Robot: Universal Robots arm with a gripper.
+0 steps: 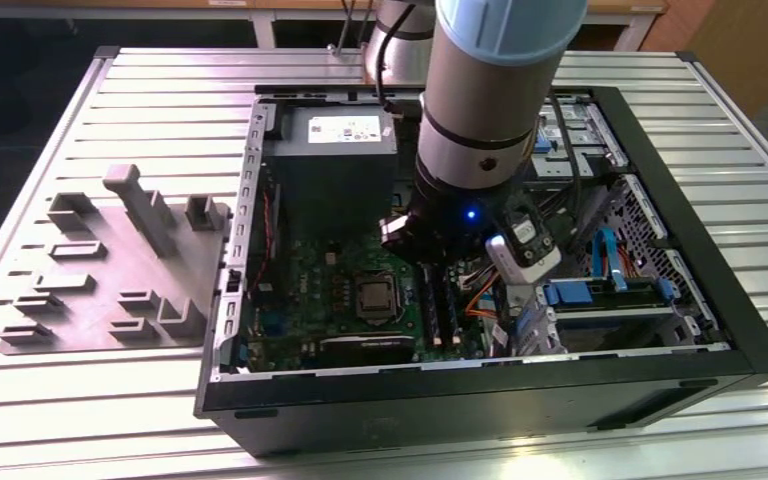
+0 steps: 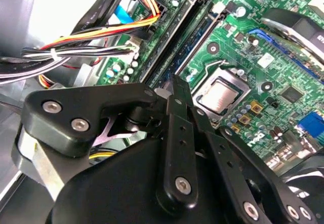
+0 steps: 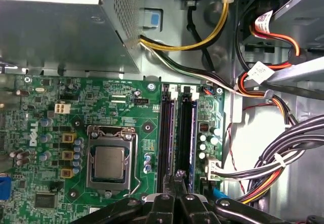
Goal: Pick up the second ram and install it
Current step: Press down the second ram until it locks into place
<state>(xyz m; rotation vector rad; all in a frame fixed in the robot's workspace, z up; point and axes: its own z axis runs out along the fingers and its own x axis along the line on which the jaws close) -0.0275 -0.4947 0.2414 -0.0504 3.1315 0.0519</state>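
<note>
**Operator:** Gripper state?

**Arm:** My gripper [image 3: 178,179] has its fingers pressed together, with nothing visible between them.

**Operator:** Location of the second ram?

**Arm:** The second ram [image 2: 195,44], as I judge it, stands in its memory socket just below my fingertips. Its long axis runs along the socket, away from me.

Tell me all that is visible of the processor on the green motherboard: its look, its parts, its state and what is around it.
The processor is a square chip with a dull silver metal lid, lying flat in its socket on the motherboard. A thin metal frame clamps its edges, and a wire lever runs along one side. Its top is bare and nothing touches it. Small capacitors line one side of the socket, and the long black memory sockets stand beyond the other side, apart from it.
</note>
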